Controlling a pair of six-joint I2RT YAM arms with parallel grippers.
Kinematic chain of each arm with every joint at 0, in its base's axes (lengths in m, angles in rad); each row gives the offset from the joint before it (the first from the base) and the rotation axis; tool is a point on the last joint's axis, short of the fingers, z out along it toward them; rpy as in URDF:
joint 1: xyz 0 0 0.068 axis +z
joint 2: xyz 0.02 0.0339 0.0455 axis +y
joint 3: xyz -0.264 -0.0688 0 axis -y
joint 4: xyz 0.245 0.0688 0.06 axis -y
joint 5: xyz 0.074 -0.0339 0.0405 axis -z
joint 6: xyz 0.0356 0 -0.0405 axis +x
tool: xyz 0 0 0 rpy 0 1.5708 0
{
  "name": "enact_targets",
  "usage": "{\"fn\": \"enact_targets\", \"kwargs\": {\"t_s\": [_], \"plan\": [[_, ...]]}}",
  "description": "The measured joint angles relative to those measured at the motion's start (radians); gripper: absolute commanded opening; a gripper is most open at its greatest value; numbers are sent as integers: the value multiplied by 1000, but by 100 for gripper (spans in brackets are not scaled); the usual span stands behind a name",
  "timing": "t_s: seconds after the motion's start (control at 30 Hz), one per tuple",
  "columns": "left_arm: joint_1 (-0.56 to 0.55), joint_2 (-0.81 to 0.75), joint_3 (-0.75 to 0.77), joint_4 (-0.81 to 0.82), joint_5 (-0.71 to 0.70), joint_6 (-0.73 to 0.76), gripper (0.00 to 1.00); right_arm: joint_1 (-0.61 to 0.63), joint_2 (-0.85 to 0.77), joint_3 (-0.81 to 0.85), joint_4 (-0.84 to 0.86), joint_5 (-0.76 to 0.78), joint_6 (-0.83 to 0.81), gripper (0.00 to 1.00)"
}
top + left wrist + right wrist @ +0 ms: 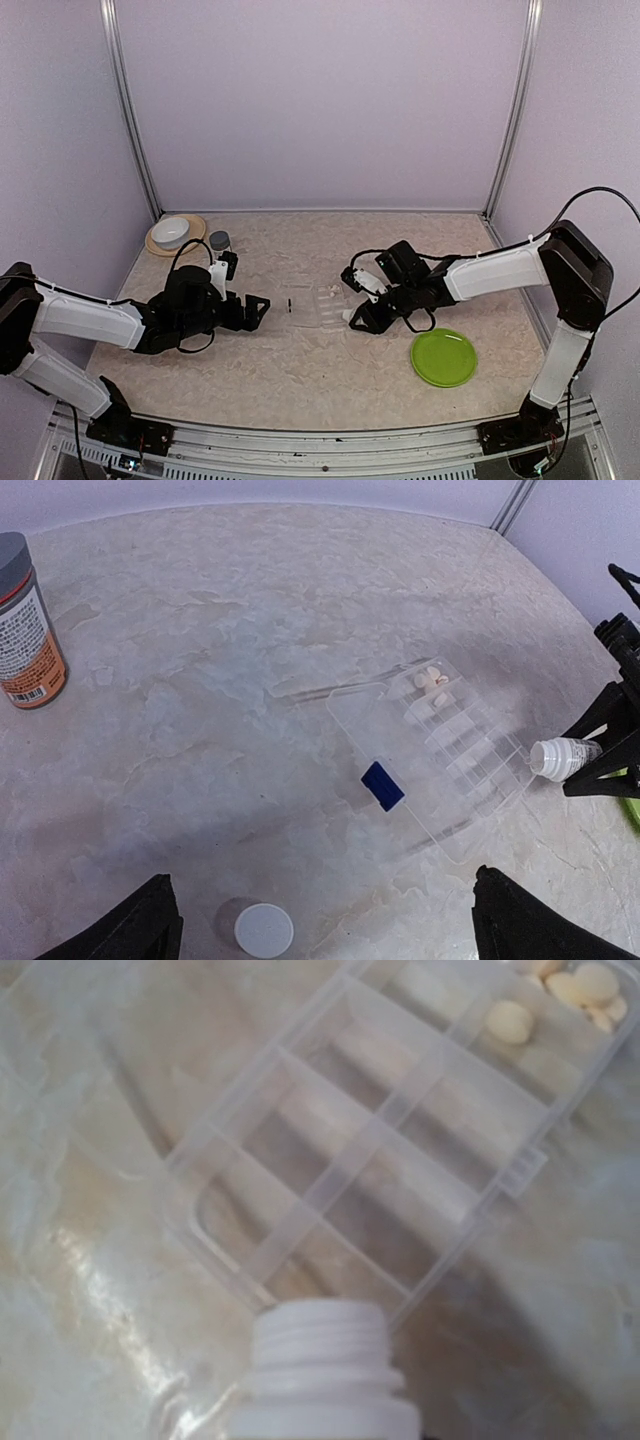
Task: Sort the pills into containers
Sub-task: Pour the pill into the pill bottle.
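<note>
The containers are one clear compartment box [455,745] lying open mid-table, its lid [335,715] flat beside it with a dark blue latch [382,785]. Several whitish pills [432,683] sit in its far end compartments, and they also show in the right wrist view as pills [560,990] at the top right. My right gripper [354,318] is shut on a small white uncapped bottle [562,758], tipped with its threaded mouth [320,1360] at the near corner of the box [380,1160]. My left gripper [325,938] stands wide open and empty, short of the box's left side.
A white bottle cap [264,929] lies on the table between my left fingers. A grey-capped orange-labelled bottle [25,630] stands at the back left, near a white bowl on a tan plate [175,233]. A green plate [443,357] lies front right.
</note>
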Motion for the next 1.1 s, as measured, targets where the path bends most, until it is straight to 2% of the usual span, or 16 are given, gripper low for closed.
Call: {"fn": "enact_targets", "kwargs": {"t_s": [1.1], "plan": [[0, 0, 0, 0, 5, 0, 99, 0, 10, 14, 8, -4, -6, 0]]}}
